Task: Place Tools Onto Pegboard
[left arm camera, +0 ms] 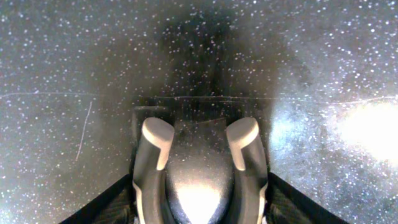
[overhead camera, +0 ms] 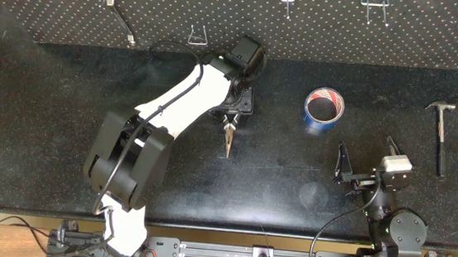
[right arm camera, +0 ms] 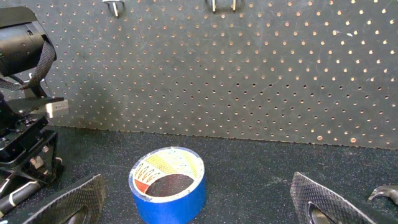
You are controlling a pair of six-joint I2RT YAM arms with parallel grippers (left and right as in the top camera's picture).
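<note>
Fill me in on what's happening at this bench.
The left gripper is closed on the pliers, over the middle of the table. The right gripper sits open near its base, holding nothing. The blue tape roll and the hammer lie on the table, not yet hung.

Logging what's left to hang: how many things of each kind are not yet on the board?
Pliers: 1
Tape roll: 1
Hammer: 1
Total: 3
</note>
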